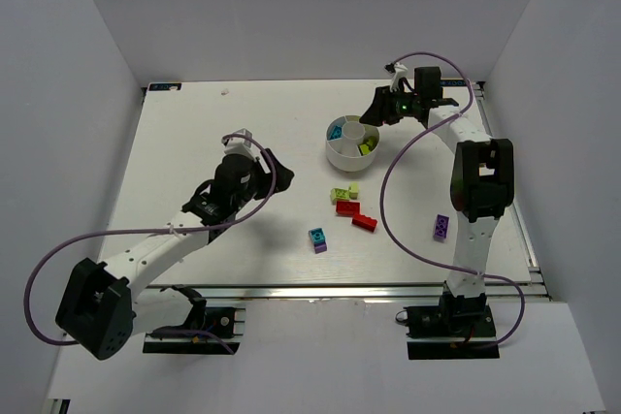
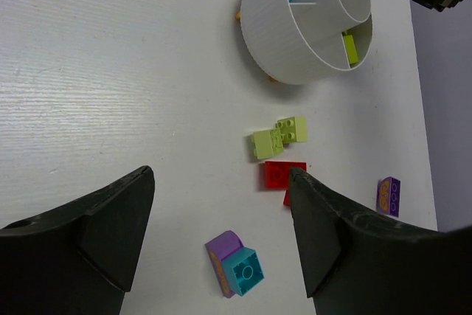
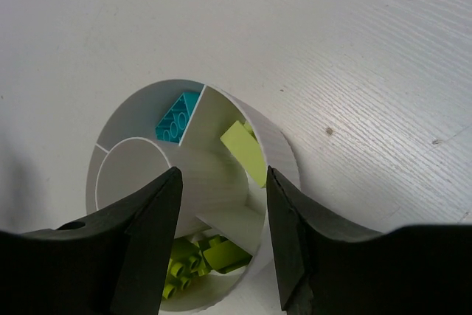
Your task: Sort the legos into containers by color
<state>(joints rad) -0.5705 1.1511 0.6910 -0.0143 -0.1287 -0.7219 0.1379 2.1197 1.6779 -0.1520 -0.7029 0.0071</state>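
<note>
1. Hovering over the white dish (image 1: pixel 342 153) at the far right of the table (image 1: pixel 194 143), the right gripper (image 3: pixel 223 178) has its jaws spread with nothing pinched. The dish's round hub (image 3: pixel 129 171) shows just under them.
2. Dish contents, right wrist view: a cyan brick (image 3: pixel 177 117) lies flat in one wedge. A lime plate (image 3: pixel 245 151) leans tilted against the outer wall in the wedge beside it. A lime heap (image 3: pixel 193 263) sits in the wedge closest to the camera.
3. Left gripper (image 2: pixel 220 182) hangs above bare table, well apart from the dish, with jaws wide and nothing between them.
4. Loose on the table, on the near side of the dish: two lime bricks (image 2: pixel 279 136) touching each other.
5. Red pieces (image 2: pixel 284 173) lie just beside the lime pair, toward the arms. They are partly hidden by a left finger, so the count is unclear.
6. A cyan-and-purple pair (image 2: pixel 236 265) lies nearer the arm bases, the two stuck together, apart from the red.
7. A lone purple brick (image 1: pixel 441 227) lies off to the right, close to the right arm (image 1: pixel 475 191).
</note>
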